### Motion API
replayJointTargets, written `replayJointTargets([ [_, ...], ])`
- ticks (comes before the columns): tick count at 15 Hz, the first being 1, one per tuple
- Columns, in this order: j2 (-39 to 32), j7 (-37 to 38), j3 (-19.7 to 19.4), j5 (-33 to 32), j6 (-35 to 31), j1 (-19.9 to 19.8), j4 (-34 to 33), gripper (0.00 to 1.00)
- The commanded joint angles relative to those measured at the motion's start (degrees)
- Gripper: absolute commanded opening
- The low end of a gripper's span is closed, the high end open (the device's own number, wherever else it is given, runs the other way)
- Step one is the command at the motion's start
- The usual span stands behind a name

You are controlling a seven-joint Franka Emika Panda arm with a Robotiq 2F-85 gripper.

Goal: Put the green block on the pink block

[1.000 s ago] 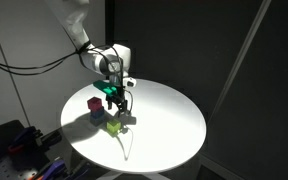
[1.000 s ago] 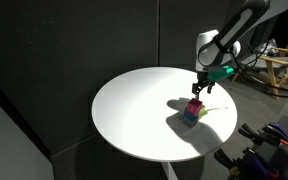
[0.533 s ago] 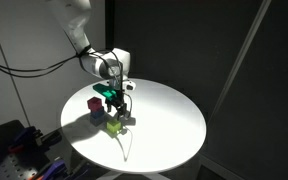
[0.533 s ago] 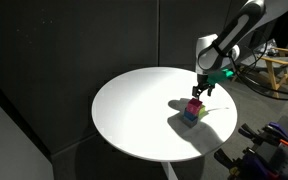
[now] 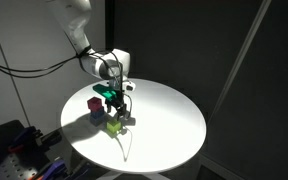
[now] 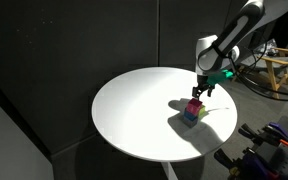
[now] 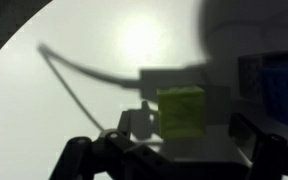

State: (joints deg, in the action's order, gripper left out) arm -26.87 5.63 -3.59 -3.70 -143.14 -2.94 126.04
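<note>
The green block [image 7: 181, 110] is a bright yellow-green cube on the white round table [image 5: 169, 125]. In the wrist view it lies between my gripper's dark fingers, which stand wide on either side without touching it. My gripper [image 7: 189, 135] is open and hangs just above the block. In an exterior view the green block [image 5: 113, 126] sits below the gripper [image 5: 122, 113], with the pink block [image 5: 95, 103] a little behind and to the left. The pink block [image 6: 194, 104] and the gripper [image 6: 199, 93] also show from the opposite side.
A dark blue cube [image 7: 279, 85] lies close to the right of the green block, and shows low in the cluster in an exterior view [image 6: 191, 117]. The table edge is close to the blocks. Dark curtains surround the table; equipment stands on the floor [image 6: 269, 135].
The gripper has come down slightly toward the green block since the earliest frames and has held still since. The blocks have not moved.
</note>
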Motion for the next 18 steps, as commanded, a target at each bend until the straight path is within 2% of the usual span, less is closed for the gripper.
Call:
replayJointTargets([
  [1, -0.05, -0.27, -0.44, 0.36, 0.15, 0.45, -0.13, 1.00],
  [8, -0.51, 0.02, -0.48, 0.21, -4.17, 0.68, 0.82, 1.00],
  [18, -5.22, -0.71, -0.30, 0.50, -9.59, 1.13, 0.03, 1.00],
])
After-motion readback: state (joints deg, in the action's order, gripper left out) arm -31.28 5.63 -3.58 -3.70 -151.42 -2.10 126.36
